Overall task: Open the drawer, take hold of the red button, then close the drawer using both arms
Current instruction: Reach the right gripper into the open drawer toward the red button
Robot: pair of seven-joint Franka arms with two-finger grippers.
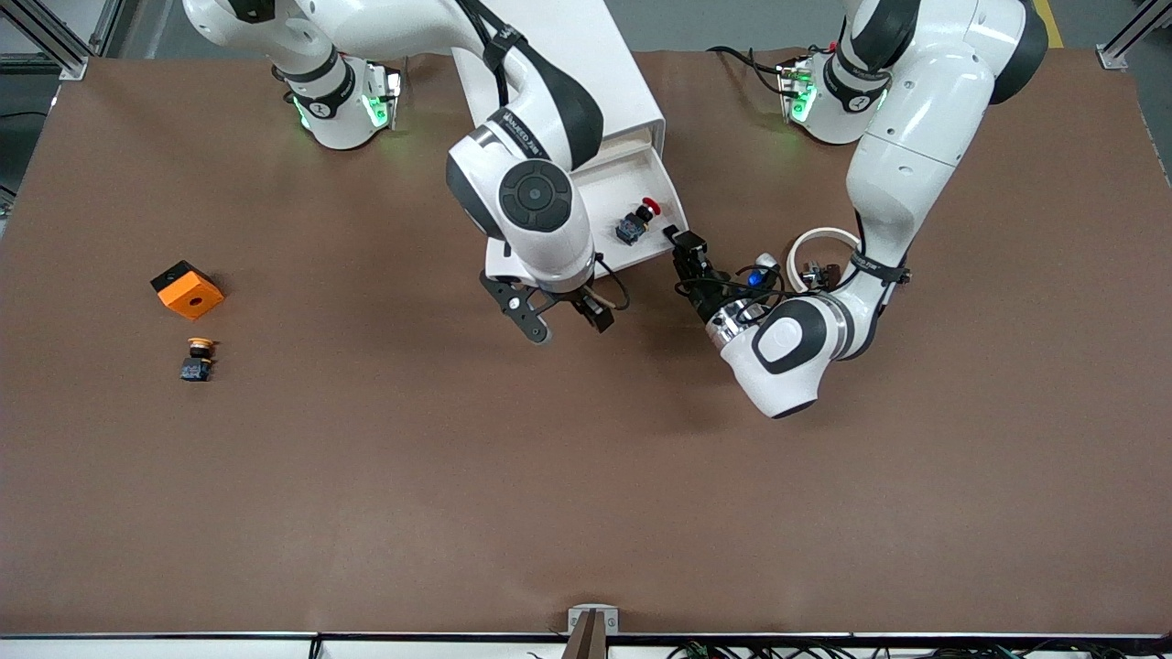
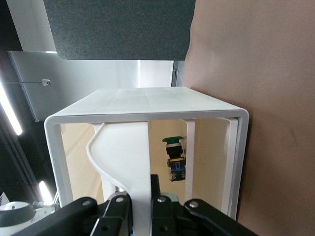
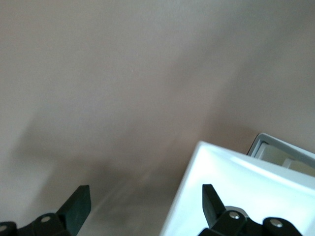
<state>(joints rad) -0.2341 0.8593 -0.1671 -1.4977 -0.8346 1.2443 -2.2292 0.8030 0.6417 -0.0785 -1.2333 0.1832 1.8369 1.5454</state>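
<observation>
Two grippers: left gripper (image 1: pixel 679 240) clenched on drawer (image 1: pixel 632 188) handle; right gripper (image 1: pixel 560 320) released, beside button (image 1: pixel 637 221); drawer might slip shut.

two white jointed arms (image 1: pixel 897 156) had black joint bands, black two-finger grippers, green lights glowing at their bases, thin black cables near the wrists, small white lettering on one band.

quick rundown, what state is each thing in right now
white drawer: pulled open
red-capped push-button with dark body: lying in the drawer, not gripped
left gripper: shut on the drawer's front edge
right gripper: open, holding nothing, over the table beside the drawer
yellow-orange-capped push-button: lying on the table, untouched
orange cube with a black side: resting on the table
</observation>
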